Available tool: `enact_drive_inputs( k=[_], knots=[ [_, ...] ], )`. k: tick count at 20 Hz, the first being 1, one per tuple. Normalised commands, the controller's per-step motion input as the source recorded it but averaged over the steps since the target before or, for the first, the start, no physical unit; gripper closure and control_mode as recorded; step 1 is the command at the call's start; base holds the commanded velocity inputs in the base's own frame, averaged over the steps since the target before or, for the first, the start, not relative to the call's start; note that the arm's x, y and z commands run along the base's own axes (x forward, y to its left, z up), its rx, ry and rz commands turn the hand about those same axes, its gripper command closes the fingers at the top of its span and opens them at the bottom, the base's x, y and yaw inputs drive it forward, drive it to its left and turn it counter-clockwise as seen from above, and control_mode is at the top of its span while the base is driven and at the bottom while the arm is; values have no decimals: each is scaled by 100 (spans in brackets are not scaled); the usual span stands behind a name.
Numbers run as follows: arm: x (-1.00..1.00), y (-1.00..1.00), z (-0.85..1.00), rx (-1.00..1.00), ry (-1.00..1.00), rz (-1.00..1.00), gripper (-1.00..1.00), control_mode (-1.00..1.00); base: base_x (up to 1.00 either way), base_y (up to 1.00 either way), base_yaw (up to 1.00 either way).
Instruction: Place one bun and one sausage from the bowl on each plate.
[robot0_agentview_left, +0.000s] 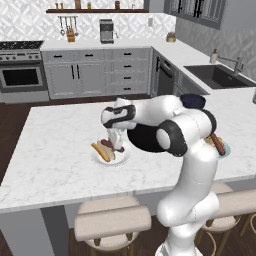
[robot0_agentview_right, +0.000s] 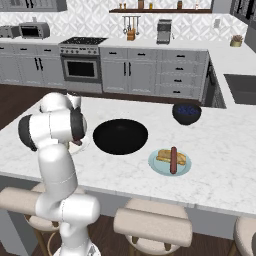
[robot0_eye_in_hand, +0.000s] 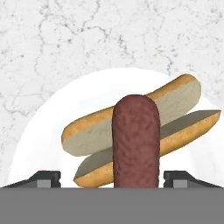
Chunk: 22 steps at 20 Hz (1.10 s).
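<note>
Directly below the jaws (robot0_eye_in_hand: 112, 177), which stand wide apart on either side of the sausage (robot0_eye_in_hand: 135, 140) without gripping it, the white plate (robot0_eye_in_hand: 48, 127) rests on the marble surface (robot0_eye_in_hand: 87, 39). Sausage lies across a split bun (robot0_eye_in_hand: 175, 98). Well off to the jaws' side sit the black bowl (robot0_agentview_right: 120, 136), then the blue-green plate (robot0_agentview_right: 154, 165) bearing its own bun and sausage.

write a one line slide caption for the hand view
Open gripper over a sausage lying across a split bun on the white plate.
</note>
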Motion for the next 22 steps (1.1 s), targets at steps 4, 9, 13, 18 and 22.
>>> enact_drive_inputs(
  k=[4, 9, 13, 18, 22],
  knots=[
    [-40, 0, 87, 0, -4, 1, -100, -100, 0, 0, 0],
    [-82, -22, 89, 0, 2, -26, -100, -100, 0, 0, 0],
    [-98, -42, 91, 0, 0, -43, -100, -100, 0, 0, 0],
    [-100, -38, 84, -4, 3, -46, -100, -100, 0, 0, 0],
    [-99, -51, 78, 0, 0, -54, -100, -100, 0, 0, 0]
  ],
)
